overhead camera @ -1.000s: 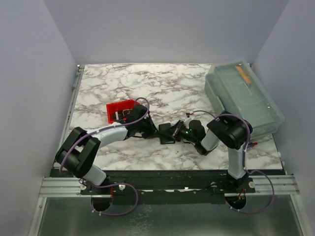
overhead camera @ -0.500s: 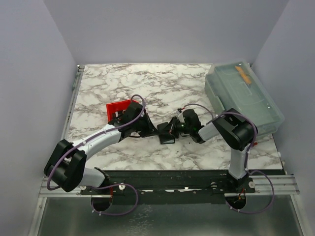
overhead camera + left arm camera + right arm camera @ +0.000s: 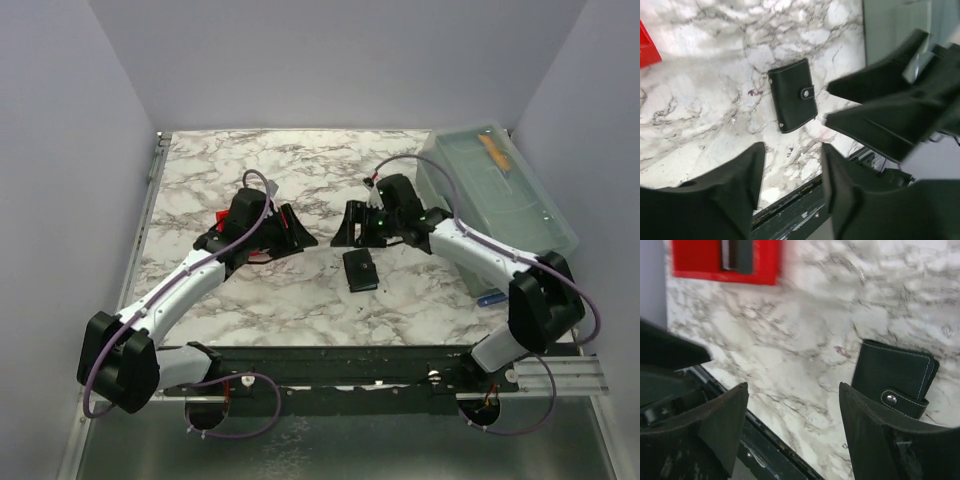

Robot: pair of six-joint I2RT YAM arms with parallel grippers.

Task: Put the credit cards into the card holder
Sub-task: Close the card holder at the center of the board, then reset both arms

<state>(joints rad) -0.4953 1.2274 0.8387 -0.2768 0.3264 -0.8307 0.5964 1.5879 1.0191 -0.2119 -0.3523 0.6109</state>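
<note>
Status: card holder (image 3: 360, 270) flat on table (image 3: 220, 170), snap shut, unheld. L gripper (image 3: 790, 150) + R gripper (image 3: 792, 390) both spread, empty, just beyond holder. Dark card (image 3: 737, 252) in red tray (image 3: 767, 262), beyond-left of holder, but both arms drawing away from shut holder, so prob. finished. Holder contents not visible.

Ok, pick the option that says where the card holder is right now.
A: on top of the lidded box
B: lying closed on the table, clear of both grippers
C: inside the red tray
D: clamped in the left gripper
B: the card holder lies flat and closed on the marble table, while the left gripper and the right gripper both stand open and hold nothing.
</note>
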